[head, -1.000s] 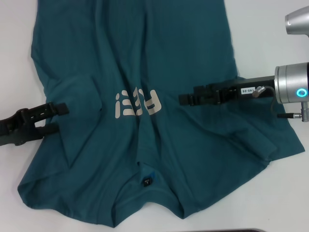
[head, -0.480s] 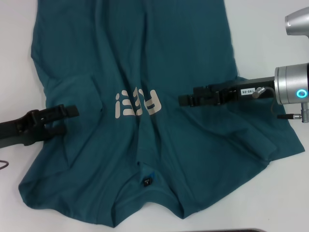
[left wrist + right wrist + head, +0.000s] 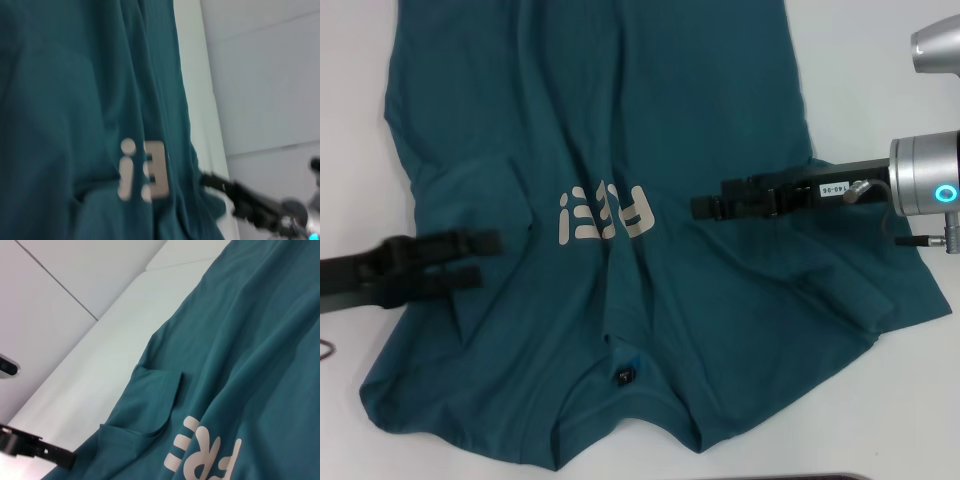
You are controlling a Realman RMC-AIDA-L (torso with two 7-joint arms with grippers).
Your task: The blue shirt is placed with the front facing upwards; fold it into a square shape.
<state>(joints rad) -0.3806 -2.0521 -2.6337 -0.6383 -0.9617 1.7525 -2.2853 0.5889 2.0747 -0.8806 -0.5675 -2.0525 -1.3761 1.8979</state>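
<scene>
The blue shirt [image 3: 620, 120] lies spread on the white table, front up. Its pale lettering [image 3: 605, 213] is in the middle, and the collar with a black tag [image 3: 623, 375] is on the near side. My left gripper [image 3: 478, 260] hovers open over the shirt's left side, just left of the lettering, with nothing between its fingers. The right gripper [image 3: 698, 208] is over the shirt just right of the lettering. The left wrist view shows the shirt [image 3: 75, 100], the lettering [image 3: 142, 170] and the far right gripper [image 3: 210, 181]. In the right wrist view a rumpled sleeve fold [image 3: 150, 400] shows.
Bare white table [image 3: 880, 80] shows to the right and left of the shirt. A thin cable loop [image 3: 325, 348] lies at the left edge. A dark strip [image 3: 820, 477] runs along the near edge. The left gripper [image 3: 65, 460] shows far off in the right wrist view.
My left gripper has slid rightward from the shirt's left edge onto the cloth, closer to the lettering. The right arm and the shirt have stayed still.
</scene>
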